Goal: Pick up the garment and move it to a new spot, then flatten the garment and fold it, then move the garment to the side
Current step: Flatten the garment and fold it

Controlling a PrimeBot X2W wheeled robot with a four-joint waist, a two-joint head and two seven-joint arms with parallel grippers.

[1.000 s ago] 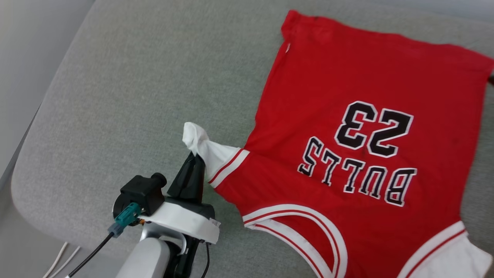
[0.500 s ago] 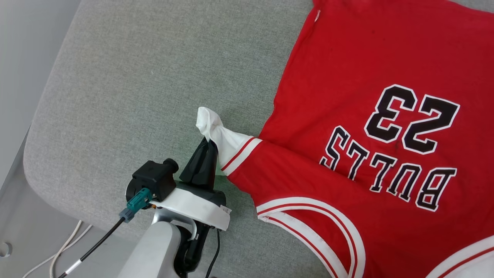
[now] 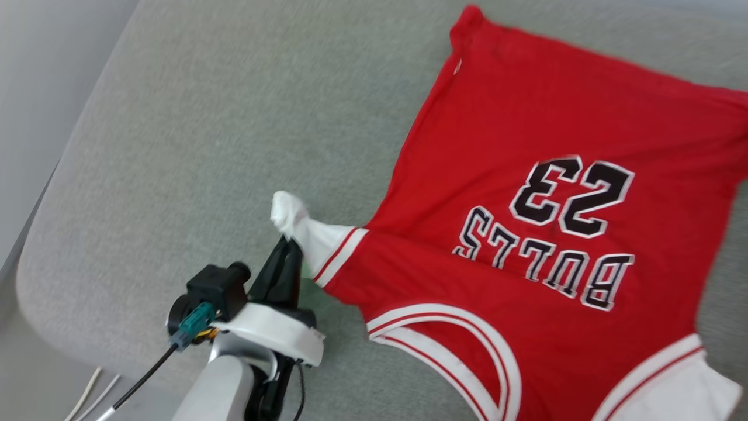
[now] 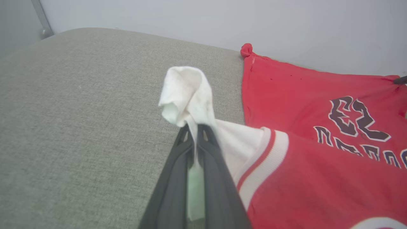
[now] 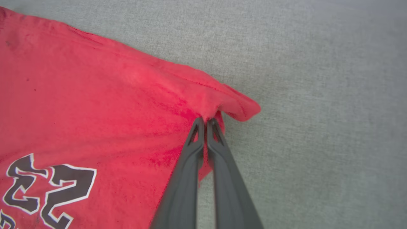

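Note:
The garment [image 3: 526,146], a red T-shirt with black-and-white lettering and a number, lies print-up on a grey cushion [image 3: 204,146]. Its collar points toward me. My left gripper [image 3: 287,245] is shut on the bunched white sleeve [image 3: 304,228] at the shirt's left side and lifts it slightly. In the left wrist view the left gripper [image 4: 192,127] pinches the sleeve [image 4: 187,92], with cloth sticking up past the tips. In the right wrist view my right gripper [image 5: 206,120] is shut on a puckered corner of the red hem [image 5: 222,108].
The cushion's rounded left edge [image 3: 41,245] drops to a pale floor where white cables [image 3: 87,397] lie. A pale wall [image 4: 190,19] stands behind the cushion. Bare grey cushion stretches left of the shirt and right of the hem corner [image 5: 318,95].
The head camera has swung, so the whole picture shifted and came back. My left gripper keeps its grip on the sleeve. The right gripper has closed on the hem corner.

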